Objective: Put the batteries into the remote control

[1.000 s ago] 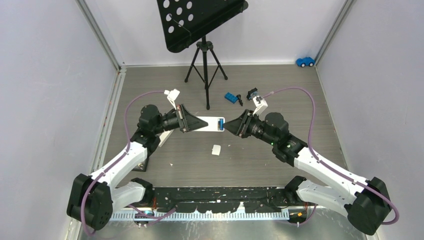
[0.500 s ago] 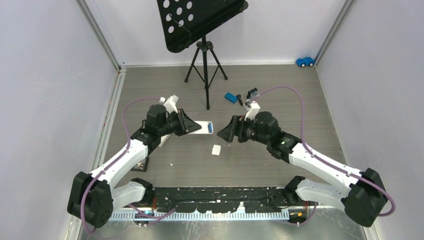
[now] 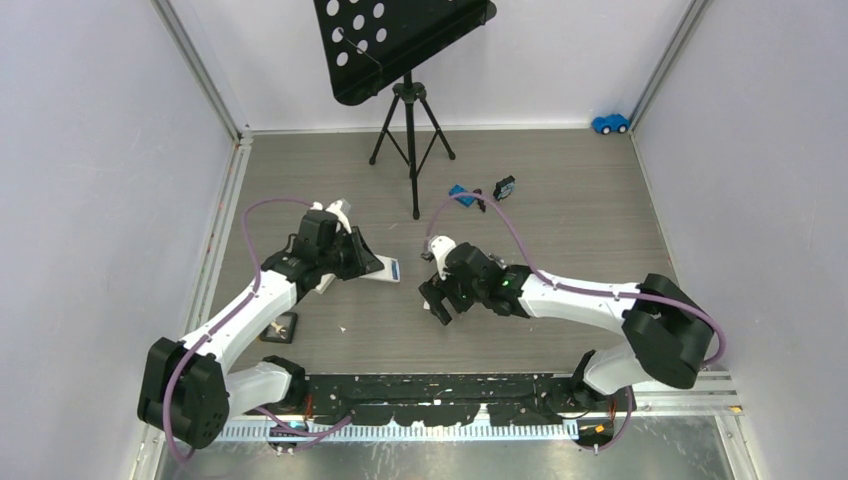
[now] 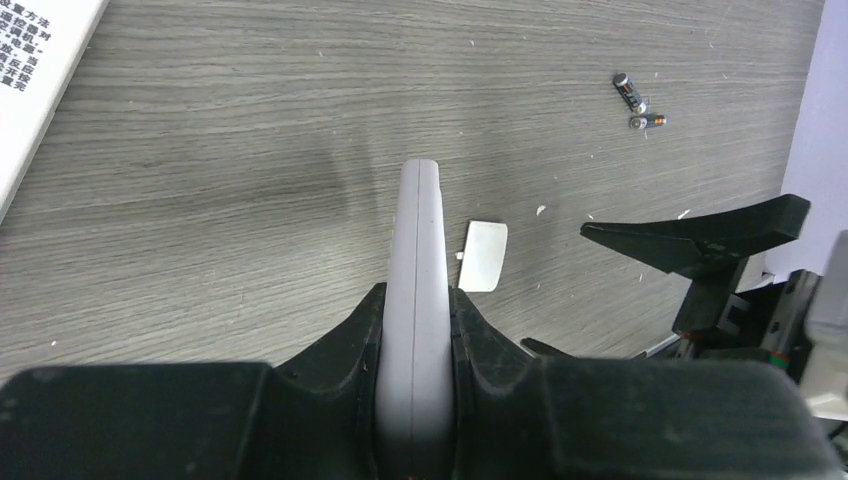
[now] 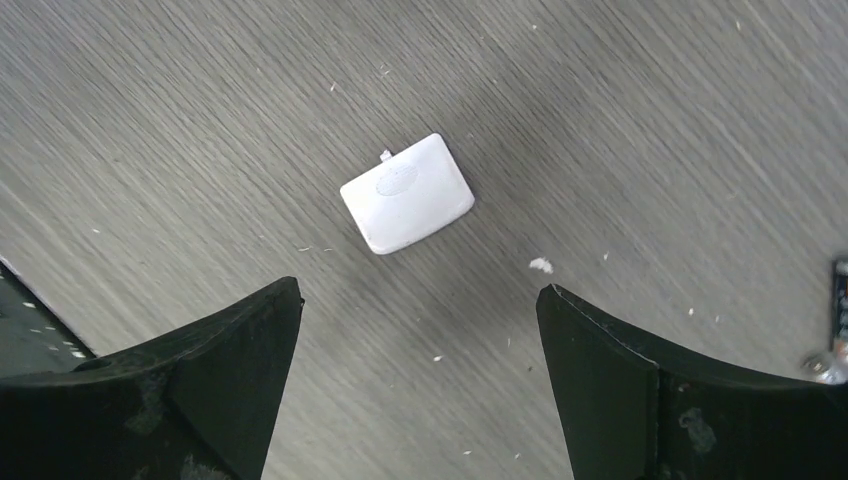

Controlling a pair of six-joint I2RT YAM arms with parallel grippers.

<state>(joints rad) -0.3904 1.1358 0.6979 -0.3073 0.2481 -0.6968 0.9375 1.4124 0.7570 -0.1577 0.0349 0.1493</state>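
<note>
My left gripper (image 3: pixel 372 264) is shut on the pale grey remote control (image 3: pixel 386 269), held edge-up between the fingers (image 4: pixel 415 295) above the floor. A small white cover plate (image 5: pixel 407 193) lies flat on the floor, also seen past the remote's tip (image 4: pixel 484 256). My right gripper (image 3: pixel 438 300) points down over that plate with its jaws wide open (image 5: pixel 420 300) and nothing between them. Two small batteries (image 4: pixel 628 88) (image 4: pixel 648 121) lie loose on the floor farther out. One battery (image 5: pixel 838 310) shows at the right wrist view's edge.
A black music stand's tripod (image 3: pixel 410 150) stands behind the arms. A blue brick (image 3: pixel 460 193) and a black-and-blue block (image 3: pixel 503 186) lie near it; a blue toy car (image 3: pixel 609 123) sits in the far right corner. A printed white sheet (image 4: pixel 30 60) lies left of the remote.
The right gripper let go at the remote's end, opened wide and swung down over the white plate. The left arm drew the remote back to the left and lower.
</note>
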